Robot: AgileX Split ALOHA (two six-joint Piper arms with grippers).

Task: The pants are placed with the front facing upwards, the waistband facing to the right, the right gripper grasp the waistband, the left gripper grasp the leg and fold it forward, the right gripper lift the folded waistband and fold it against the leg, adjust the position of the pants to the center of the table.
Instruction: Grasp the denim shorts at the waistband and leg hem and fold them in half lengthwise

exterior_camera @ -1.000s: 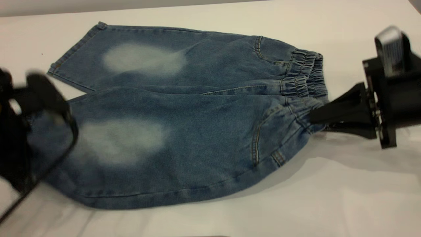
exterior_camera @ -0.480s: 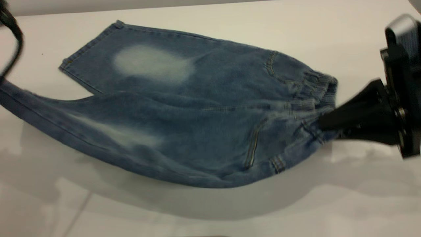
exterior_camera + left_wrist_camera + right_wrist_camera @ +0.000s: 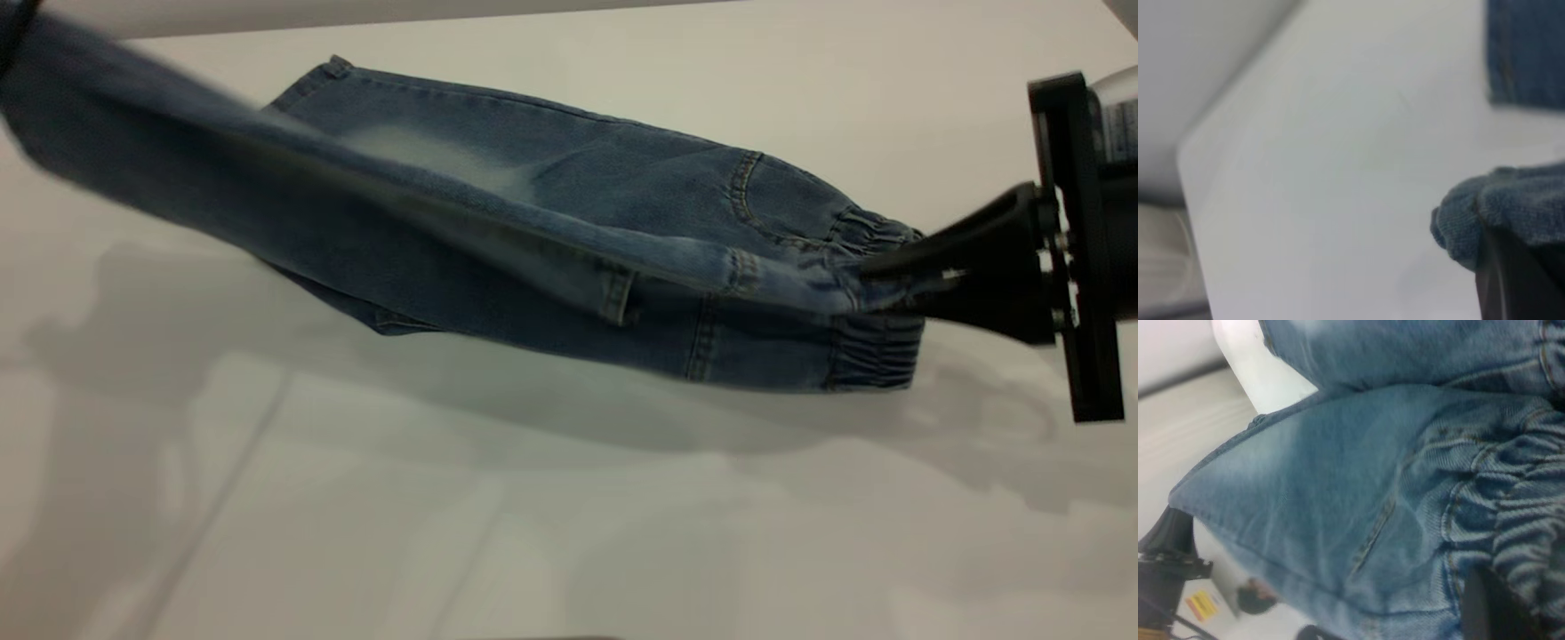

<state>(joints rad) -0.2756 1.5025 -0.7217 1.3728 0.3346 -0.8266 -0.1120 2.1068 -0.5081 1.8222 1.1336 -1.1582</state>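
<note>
Near leg of the pants [image 3: 498, 258] now lifted off the desk [image 3: 569, 533] and carried up and toward the far side; half a second ago it still sagged low at left. Lengthwise fold is under way, not yet laid down.

Right hand [image 3: 898, 276] pinching the waistband [image 3: 876, 351] at right, raised. Left hand [image 3: 1501, 267] pinched on the leg hem, high at far left; in the exterior view it is out of frame.

Long axis runs left-right, waistband right, hems left. Far leg rests on the desk; near half hangs in air between the hands.
</note>
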